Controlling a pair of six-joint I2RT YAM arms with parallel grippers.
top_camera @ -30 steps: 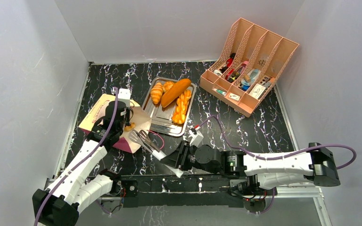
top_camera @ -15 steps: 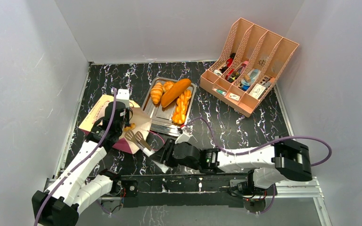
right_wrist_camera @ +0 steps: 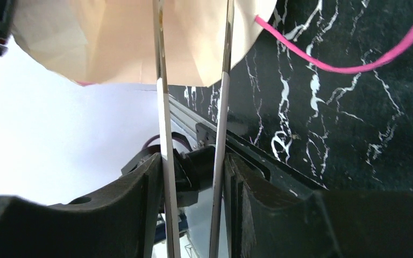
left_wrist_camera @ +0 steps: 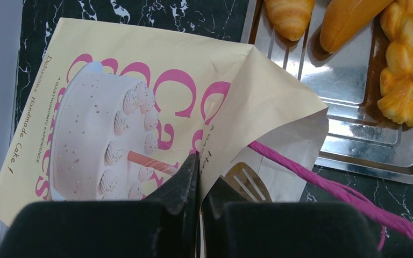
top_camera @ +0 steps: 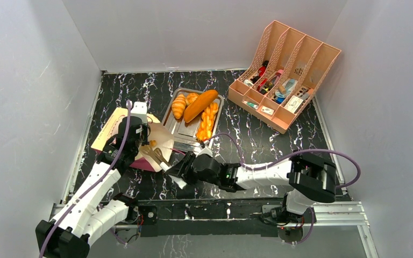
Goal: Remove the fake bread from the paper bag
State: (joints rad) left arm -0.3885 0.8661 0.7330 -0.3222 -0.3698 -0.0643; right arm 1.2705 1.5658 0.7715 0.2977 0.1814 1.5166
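Cream paper bag lies flat on the counter, its mouth edge pinched in our left claw, which we see fully closed. Our right claw grips metal tongs, their tips at the bag's mouth. The fake bread is still inside the bag, at its mouth; other breads rest on the tray just beside the bag.

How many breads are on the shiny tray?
4 on the tray: a croissant at its left, a small roll peeking out behind it, a long baguette in the middle, a braided loaf on the right. Another is inside the paper bag.
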